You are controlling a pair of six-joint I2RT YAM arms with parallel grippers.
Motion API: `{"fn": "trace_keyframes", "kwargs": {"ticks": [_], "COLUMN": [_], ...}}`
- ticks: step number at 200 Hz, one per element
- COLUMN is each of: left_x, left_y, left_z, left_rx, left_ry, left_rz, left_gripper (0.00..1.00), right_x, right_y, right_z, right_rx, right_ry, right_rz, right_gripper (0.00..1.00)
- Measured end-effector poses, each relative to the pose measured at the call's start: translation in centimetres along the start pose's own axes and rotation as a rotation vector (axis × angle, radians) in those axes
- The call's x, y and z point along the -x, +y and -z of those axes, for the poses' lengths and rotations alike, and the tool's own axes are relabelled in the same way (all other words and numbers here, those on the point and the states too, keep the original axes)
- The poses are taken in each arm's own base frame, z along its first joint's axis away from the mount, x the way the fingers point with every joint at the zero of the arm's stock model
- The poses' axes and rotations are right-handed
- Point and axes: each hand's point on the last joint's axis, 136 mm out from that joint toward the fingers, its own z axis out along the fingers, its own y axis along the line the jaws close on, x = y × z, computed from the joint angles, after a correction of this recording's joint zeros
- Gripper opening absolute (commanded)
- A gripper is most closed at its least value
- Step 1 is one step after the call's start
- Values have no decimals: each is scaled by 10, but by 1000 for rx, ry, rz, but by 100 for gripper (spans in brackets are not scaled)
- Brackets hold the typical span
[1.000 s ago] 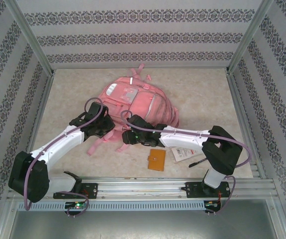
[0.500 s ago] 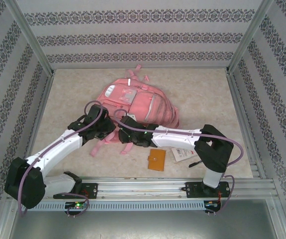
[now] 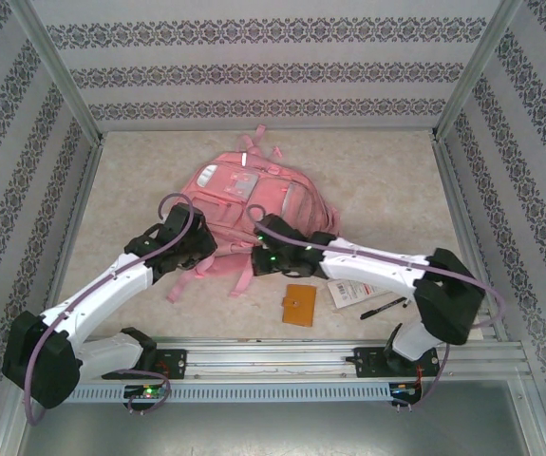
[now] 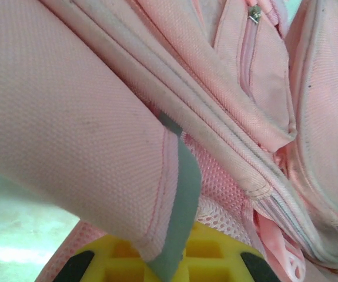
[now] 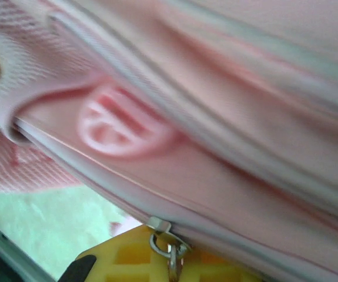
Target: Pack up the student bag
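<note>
Top — bag (image 3: 282, 199), wallet (image 3: 300, 305), R wrist — zip pull (image 5: 169, 249)

Nothing here can really be read. The white paper (image 3: 351, 291) has a red patch and some dark print, far too small to make out. A round raised emblem (image 5: 119, 121) on the student bag (image 5: 257, 194) is blurred, with no legible letters.

The student bag (image 3: 227, 185) showed pink with a grey strip (image 4: 180, 205); wallet (image 3: 299, 305) tan, pen (image 3: 384, 308) black, table (image 3: 377, 180) mottled beige.
</note>
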Motion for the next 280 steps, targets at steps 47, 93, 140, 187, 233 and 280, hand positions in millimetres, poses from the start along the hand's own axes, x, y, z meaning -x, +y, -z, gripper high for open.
{"fn": "trace_keyframes", "kwargs": {"ticks": [47,93,140,187,233,280], "left_x": [17,40,111,66,-14,-12], "left_y": [43,50,51,31,65,69], "left_z": [-8,-25,-41,20,1,-18], "left_rx": [85,108,154,18,90,126], "left_ry": [-23,44,50,33,192,167], "left_rz": [-16,-126,-48,22,110,196], "left_gripper": [0,28,68,75,77,26], "right_x": [-24,-39,-61,-49,-24,-26], "right_y": [-62,-37,7,57,104,121], "right_z": [29,45,13,-36,-68,-74], "right_rx": [-25,114,180,304,433,470], "right_ry": [114,158,252,239,223,234], "right_rz": [3,161,209,146,171,192], "right_gripper": [0,0,0,0,0,0]}}
